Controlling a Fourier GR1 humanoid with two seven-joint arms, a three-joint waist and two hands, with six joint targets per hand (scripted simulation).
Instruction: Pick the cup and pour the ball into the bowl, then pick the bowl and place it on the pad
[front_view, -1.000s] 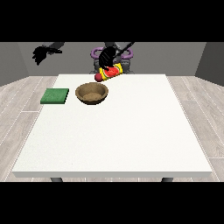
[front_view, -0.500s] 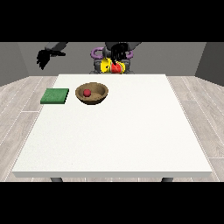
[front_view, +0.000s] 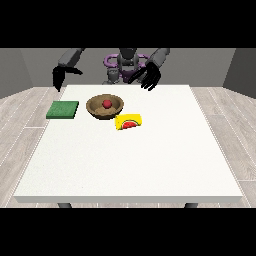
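Four things on the worktop: bowl, ball, cup and pad, all in its far half, toward the robot
Worktop (front_view: 150, 160): large and white; its near half carries nothing I name
Landmark: the bowl (front_view: 95, 111) — every place below is told from it
Bowl: brown, upright, on the worktop left of the middle line
Pad (front_view: 63, 109): green, flat, just beside the bowl on the view's left; a thin strip of white shows between them
Cup (front_view: 128, 122): yellow with a red mark, lying on its side just to the near right of the bowl; whether it touches the rim I cannot tell
Ball (front_view: 106, 104): red, inside the bowl, at its middle
Hand at the view's right (front_view: 149, 77): above the worktop's far edge, behind and to the right of the bowl; fingers spread and pointing down — it has hold of nothing
Hand at the view's left (front_view: 59, 78): behind and to the left of the bowl, past the pad, off the worktop's far corner; it carries nothing, fingers hanging relaxed
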